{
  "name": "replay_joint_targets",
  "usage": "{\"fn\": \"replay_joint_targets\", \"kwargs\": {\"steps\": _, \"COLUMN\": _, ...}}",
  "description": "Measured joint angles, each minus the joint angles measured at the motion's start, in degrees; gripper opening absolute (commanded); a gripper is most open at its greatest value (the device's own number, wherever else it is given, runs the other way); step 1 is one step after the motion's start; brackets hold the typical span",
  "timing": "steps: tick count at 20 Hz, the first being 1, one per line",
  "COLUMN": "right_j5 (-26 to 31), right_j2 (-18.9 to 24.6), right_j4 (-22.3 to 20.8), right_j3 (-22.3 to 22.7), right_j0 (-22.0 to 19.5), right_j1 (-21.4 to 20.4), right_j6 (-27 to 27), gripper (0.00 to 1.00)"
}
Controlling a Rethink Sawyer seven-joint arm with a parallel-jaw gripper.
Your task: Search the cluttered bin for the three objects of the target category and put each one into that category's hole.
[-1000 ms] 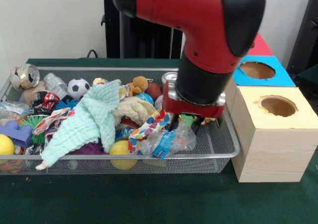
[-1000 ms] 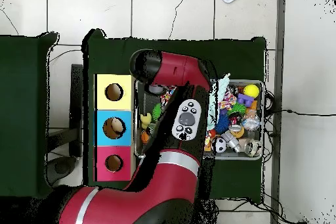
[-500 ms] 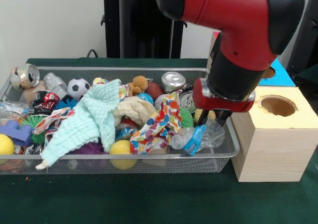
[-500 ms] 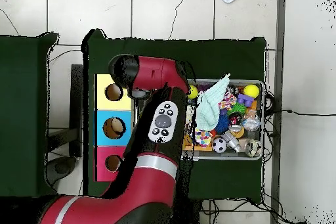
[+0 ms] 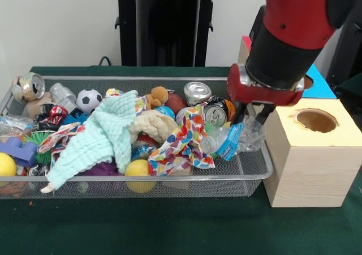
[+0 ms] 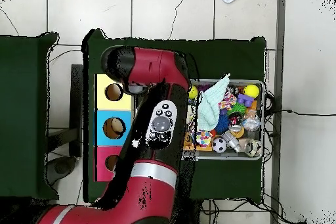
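The red and black arm (image 5: 288, 23) comes down from the top edge and bends so that its wrist hangs over the gap between the wire bin (image 5: 249, 178) and the yellow-topped box (image 5: 308, 159). The gripper (image 5: 251, 118) sits just below the red wrist ring, above the end of the bin nearest that box. Its dark fingers (image 5: 261, 115) close on a crumpled clear plastic bottle (image 5: 233, 141) with a blue label. The bottle hangs tilted beside the box, its lower end in the air above the clutter.

Beside the bottle, further from the box, lie a soda can (image 5: 215, 115) showing its top and a patterned cloth (image 5: 184, 145). Further still from the box are a mint green washcloth (image 5: 102, 136), a yellow ball (image 5: 139, 169), a small soccer ball (image 5: 89, 99) and a crushed can (image 5: 29, 86).

The box's round hole (image 5: 316, 120) is open and well apart from the bottle. Behind this box, the blue box (image 5: 319, 85) is mostly hidden by the wrist. In the overhead view the arm (image 6: 154, 129) covers the box end of the bin and the gripper cannot be seen. Much of the bin's lower layer is buried and hard to make out.
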Motion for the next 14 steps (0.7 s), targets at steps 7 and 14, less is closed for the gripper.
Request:
{"fn": "replay_joint_targets", "kwargs": {"steps": 7, "right_j5": 1.53, "right_j2": -0.44, "right_j4": -0.01, "right_j3": -0.22, "right_j0": 0.01, "right_j1": -2.56, "right_j6": 0.00, "gripper": 0.00}}
{"fn": "replay_joint_targets", "kwargs": {"steps": 14, "right_j5": 1.52, "right_j2": -0.45, "right_j4": 0.05, "right_j3": 1.17, "right_j0": 0.39, "right_j1": -5.71, "right_j6": 0.00, "gripper": 0.00}}
